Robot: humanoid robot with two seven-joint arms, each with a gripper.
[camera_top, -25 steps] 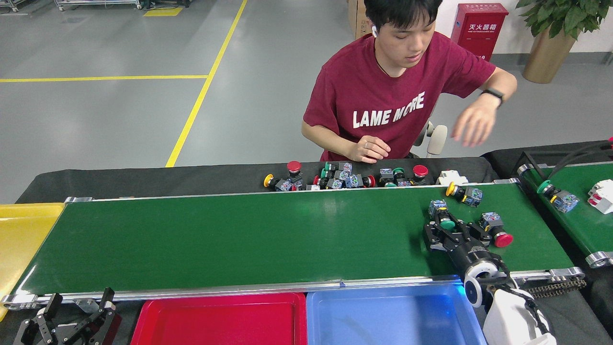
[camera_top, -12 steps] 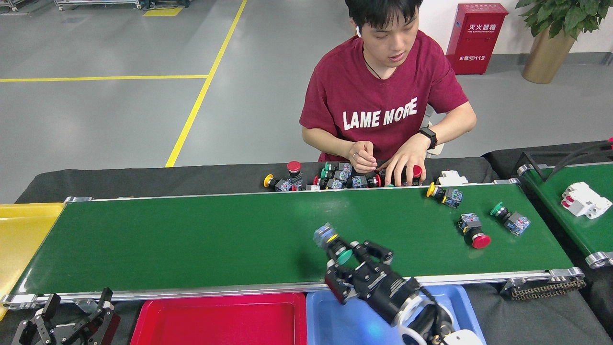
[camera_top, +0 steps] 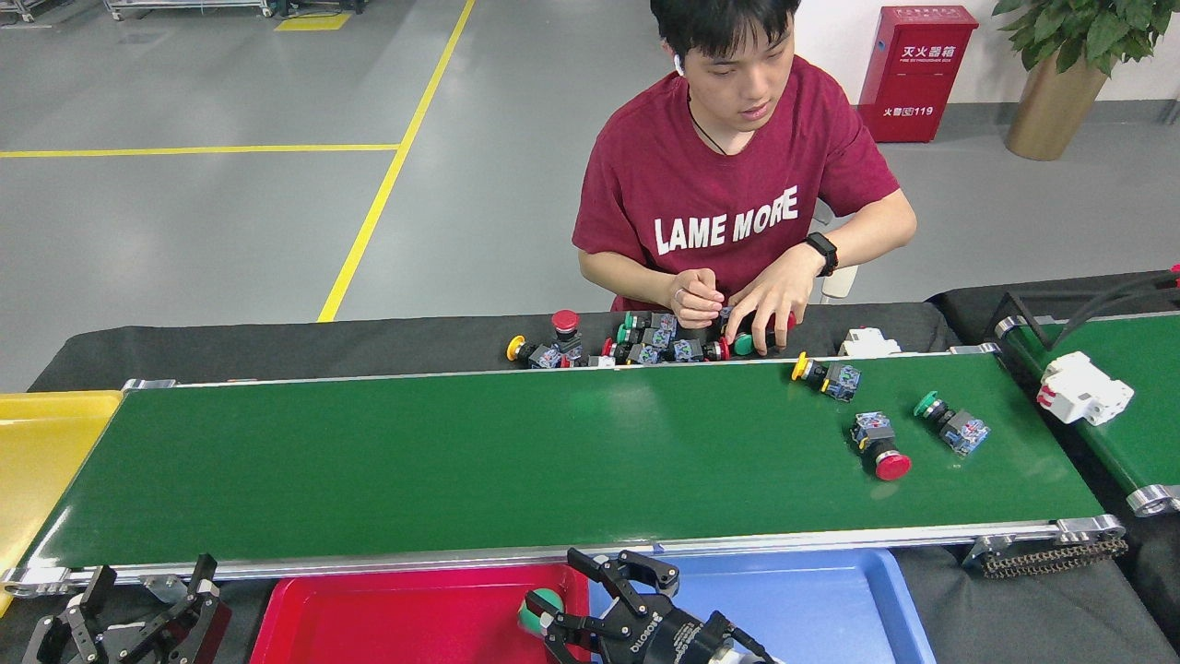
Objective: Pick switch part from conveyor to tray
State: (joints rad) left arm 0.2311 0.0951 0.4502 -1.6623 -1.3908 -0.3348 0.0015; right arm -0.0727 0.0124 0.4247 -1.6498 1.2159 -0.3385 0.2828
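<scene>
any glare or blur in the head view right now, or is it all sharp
Head view: soft overhead glare streaks the conveyor left of centre; the red tray and blue tray show faint sheen. The switches on the belt are sharp, with short shadows. The right gripper at the bottom edge is crisp, the green-capped switch part beside it slightly soft.

Green-capped switch part over red tray, near conveyor.
</scene>
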